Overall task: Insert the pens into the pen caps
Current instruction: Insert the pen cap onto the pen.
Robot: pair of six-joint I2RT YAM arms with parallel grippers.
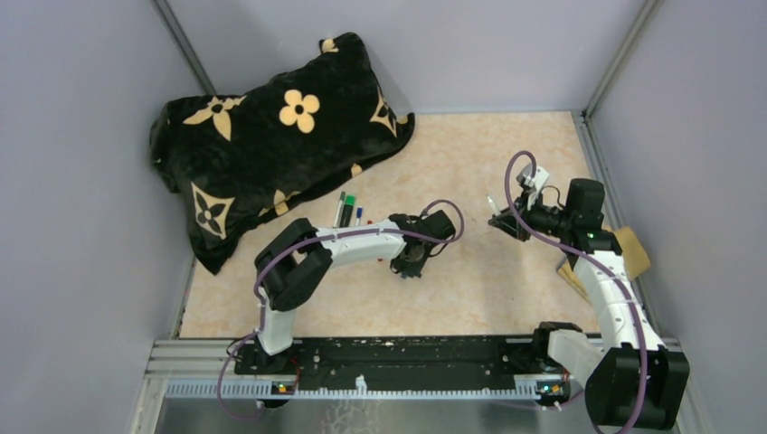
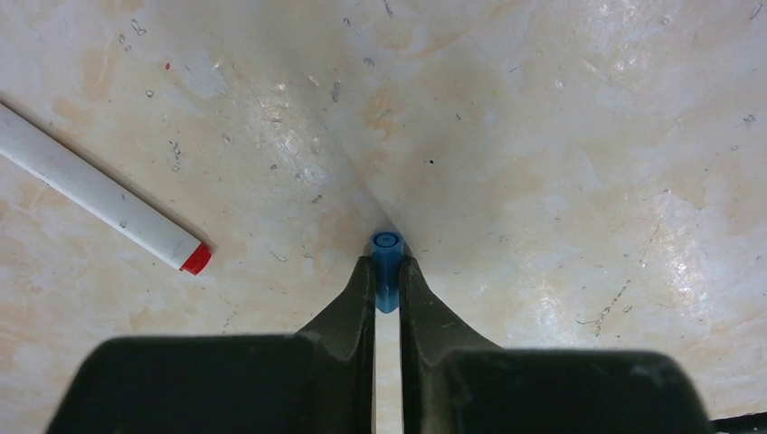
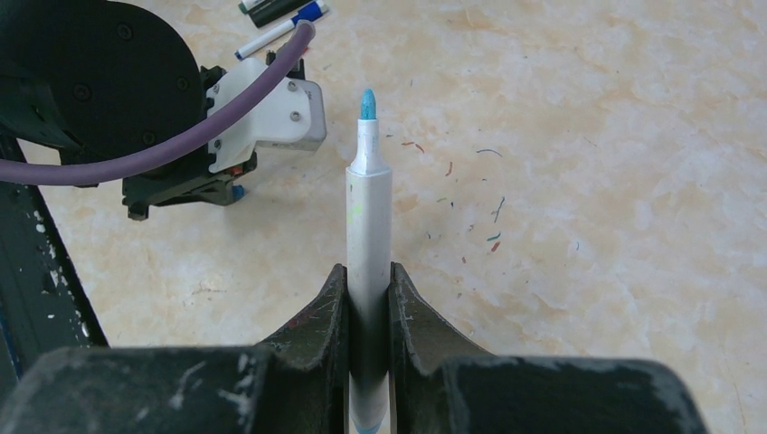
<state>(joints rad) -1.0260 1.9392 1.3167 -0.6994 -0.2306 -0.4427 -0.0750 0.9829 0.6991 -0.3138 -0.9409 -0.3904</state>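
1. Top external view: shows a beige marbled bench (image 1: 488, 163) boxed in by plain grey walls (image 1: 72, 199), with a black rail (image 1: 407, 354) along the near edge carrying both arm bases.
2. Finds a black plush cushion (image 1: 271, 136) with tan flower prints slumped in the far left corner, and a tan cardboard box (image 1: 635, 253) at the right edge, partly behind the right arm.
3. Up close, reveals a glossy, scuffed and speckled surface, with small coloured ink ticks (image 3: 470, 203) scattered over it.
4. Places a small cluster of pens (image 1: 349, 210) just in front of the cushion, one green-ended, one blue-ended; too small to tell more.
5. Left wrist view: catches the left claw (image 2: 387, 265) pressed together on a blue cap (image 2: 386, 246), a short translucent tube with its open ring end facing up towards the camera, low over the middle of the bench; cannot tell whether it touches the surface.
6. Also shows a red-ended pen (image 2: 99, 194) with a white barrel, lying flat to the left, well apart from the blue cap.
7. Right wrist view: finds the right claw (image 3: 369, 276) clamped on a white pen (image 3: 369, 208), gripped around the barrel.
8. Shows that white pen uncapped, with a light-blue felt tip (image 3: 367, 104) and faint green smudges on the barrel, held out over the bench right of centre and pointing towards the left arm (image 3: 136, 108).
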